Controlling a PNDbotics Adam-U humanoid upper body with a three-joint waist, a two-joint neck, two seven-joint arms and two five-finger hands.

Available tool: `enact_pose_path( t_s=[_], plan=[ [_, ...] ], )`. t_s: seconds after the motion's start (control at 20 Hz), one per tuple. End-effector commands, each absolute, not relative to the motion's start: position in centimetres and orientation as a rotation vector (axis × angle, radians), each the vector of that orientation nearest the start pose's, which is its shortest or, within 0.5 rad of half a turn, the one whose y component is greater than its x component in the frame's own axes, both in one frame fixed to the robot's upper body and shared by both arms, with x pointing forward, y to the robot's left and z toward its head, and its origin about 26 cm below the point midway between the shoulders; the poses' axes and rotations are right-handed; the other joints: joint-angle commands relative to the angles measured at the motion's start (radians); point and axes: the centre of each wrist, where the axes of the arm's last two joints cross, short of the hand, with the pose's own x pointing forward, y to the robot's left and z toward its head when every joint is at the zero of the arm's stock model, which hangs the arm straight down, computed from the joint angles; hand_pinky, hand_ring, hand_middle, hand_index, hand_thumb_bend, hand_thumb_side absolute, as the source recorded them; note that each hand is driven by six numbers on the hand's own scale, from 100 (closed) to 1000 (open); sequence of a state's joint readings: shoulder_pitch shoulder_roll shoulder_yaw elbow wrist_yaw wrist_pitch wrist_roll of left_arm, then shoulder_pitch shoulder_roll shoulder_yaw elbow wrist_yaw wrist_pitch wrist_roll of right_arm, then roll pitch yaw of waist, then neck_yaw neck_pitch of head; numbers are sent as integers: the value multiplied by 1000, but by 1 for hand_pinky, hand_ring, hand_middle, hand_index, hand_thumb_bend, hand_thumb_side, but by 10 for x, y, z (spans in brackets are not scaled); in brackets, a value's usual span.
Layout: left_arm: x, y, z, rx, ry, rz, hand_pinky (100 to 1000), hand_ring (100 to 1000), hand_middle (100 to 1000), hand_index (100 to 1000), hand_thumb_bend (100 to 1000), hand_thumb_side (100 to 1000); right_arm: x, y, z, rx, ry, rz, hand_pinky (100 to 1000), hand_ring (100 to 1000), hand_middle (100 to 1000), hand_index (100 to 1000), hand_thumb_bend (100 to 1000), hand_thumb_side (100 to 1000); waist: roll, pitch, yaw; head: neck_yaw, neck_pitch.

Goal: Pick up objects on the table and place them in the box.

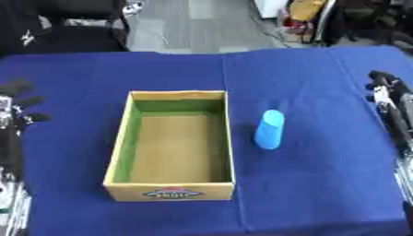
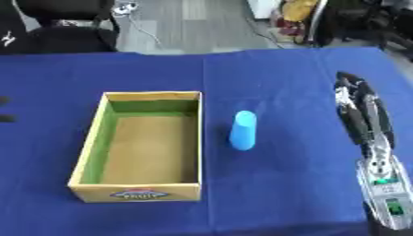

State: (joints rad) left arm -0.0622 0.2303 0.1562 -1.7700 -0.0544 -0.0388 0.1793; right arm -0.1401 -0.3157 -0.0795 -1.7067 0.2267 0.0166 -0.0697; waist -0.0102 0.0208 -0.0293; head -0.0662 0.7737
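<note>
A lab or office workspace — black office chair (image 2: 61, 18), grey floor, cables, blue-draped table (image 1: 322, 92).

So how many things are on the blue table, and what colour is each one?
Blue things: 1, the blue cylinder, standing beside the box.
Yellow things: 1, the cardboard box, yellow outside with green inner walls, nothing in it.
Total: 2 things on the blue cloth.

A blue-clothed table (image 1: 322, 83) bears an open cardboard box (image 1: 173, 191) and, just beside it, a blue cylinder (image 1: 269, 129).
</note>
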Motion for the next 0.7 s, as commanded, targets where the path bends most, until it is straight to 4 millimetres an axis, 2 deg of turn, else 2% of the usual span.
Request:
enact_pose_path(
  t_s=[0.05,0.2,0.3,0.35,0.4,0.45,0.55,0.7],
  plan=[
    [287,323,89,462,-1918,9,555,717,792,883,523,1000,309,-321,103,-565,-1844,353,756,809,829,861,100,806,0,-7,0,-5,-4],
    [287,323,89,463,-1918,10,555,718,792,882,524,1000,310,-320,105,-568,-1849,362,757,809,829,861,100,806,0,-7,0,-5,-4],
    [287,323,89,463,-1917,10,556,718,792,881,521,1000,311,-321,108,-581,-1851,396,761,813,835,868,100,775,0,-7,1,-4,-4],
    [287,323,89,463,-1917,10,555,718,792,881,522,1000,311,-321,108,-594,-1848,417,758,811,832,862,100,799,0,-7,1,-4,-4],
    [287,323,89,463,-1917,8,556,719,792,880,521,1000,311,-323,114,-644,-1845,520,769,820,847,882,154,715,-1,-7,1,-2,-4],
    [287,323,89,463,-1917,8,557,719,792,880,520,1000,310,-325,122,-727,-1826,668,765,815,845,885,197,690,-1,-7,1,0,-4],
    [287,323,89,462,-1916,7,556,719,792,879,521,1000,309,-321,134,-883,-1763,937,765,816,846,887,244,671,-1,-7,2,5,-4],
    [287,323,88,460,-1915,5,557,719,792,879,520,1000,307,-315,142,-991,-1696,1096,765,818,847,887,244,668,0,-8,2,10,-4]
  ],
)
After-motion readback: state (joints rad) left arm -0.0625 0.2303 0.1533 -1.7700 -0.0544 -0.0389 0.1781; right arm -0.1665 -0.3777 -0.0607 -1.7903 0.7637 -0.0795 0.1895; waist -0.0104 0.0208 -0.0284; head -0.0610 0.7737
